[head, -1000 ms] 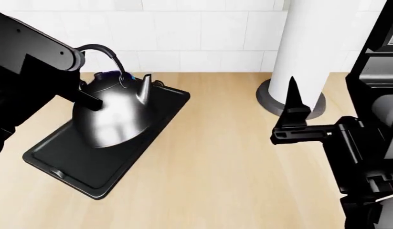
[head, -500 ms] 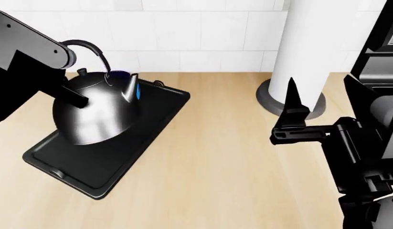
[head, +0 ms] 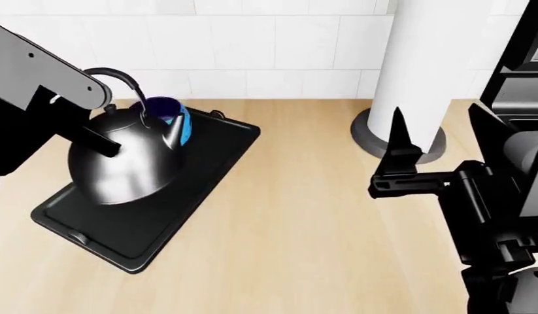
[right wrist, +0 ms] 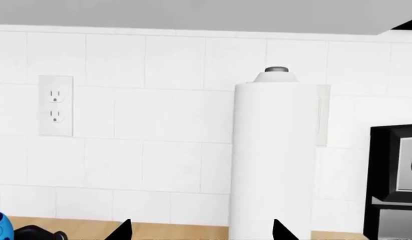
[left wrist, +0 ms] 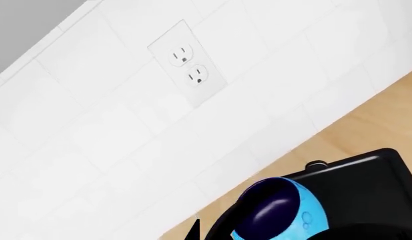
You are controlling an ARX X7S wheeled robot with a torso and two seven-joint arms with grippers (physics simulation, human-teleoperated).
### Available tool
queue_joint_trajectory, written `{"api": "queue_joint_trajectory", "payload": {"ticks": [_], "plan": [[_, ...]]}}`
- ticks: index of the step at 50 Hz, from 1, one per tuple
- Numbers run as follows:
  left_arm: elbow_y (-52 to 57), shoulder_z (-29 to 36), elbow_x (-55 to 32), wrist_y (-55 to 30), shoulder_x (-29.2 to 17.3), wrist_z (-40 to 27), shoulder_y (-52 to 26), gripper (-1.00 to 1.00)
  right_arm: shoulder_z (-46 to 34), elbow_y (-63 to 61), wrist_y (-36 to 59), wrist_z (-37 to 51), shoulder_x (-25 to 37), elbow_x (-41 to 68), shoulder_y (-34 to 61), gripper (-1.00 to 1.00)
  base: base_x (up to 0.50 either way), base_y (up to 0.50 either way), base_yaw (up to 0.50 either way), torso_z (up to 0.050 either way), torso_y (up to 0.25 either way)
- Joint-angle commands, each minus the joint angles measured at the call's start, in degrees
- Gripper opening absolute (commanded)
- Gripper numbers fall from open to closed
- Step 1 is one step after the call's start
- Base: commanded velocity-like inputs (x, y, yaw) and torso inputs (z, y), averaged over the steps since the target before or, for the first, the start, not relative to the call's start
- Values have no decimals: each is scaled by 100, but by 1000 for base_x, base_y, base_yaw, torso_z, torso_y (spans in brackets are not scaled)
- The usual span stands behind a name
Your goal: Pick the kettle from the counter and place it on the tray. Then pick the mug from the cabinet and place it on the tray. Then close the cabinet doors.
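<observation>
Kettle [head: 125, 160] handle in left jaws [head: 101, 98], above tray [head: 185, 196].

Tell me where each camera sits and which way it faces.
Head: high, looking down on the counter, tray and kettle; both arms show.
Left wrist: faces the wall outlet over the mug; a fingertip shows.
Right wrist: faces the paper towel roll; fingertips show.
All three see the mug.
</observation>
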Motion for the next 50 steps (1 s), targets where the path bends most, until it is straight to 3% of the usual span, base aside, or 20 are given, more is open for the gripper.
{"api": "queue_joint_trajectory", "payload": {"ticks": [1, 28, 50], "plan": [[-88, 43, 197, 246, -55, -89, 292, -100, -32, 44, -4, -27, -36, -40, -11, 100, 0, 0, 0, 0, 0], [-311, 90, 377, 442, -85, -165, 448, -100, -95, 146, -19, -96, -119, -115, -18, 100, 0, 0, 0, 0, 0], [-361, 232, 556, 287, -144, -111, 107, -100, -119, 167, 19, -103, -152, -86, 49, 100, 0, 0, 0, 0, 0]]}}
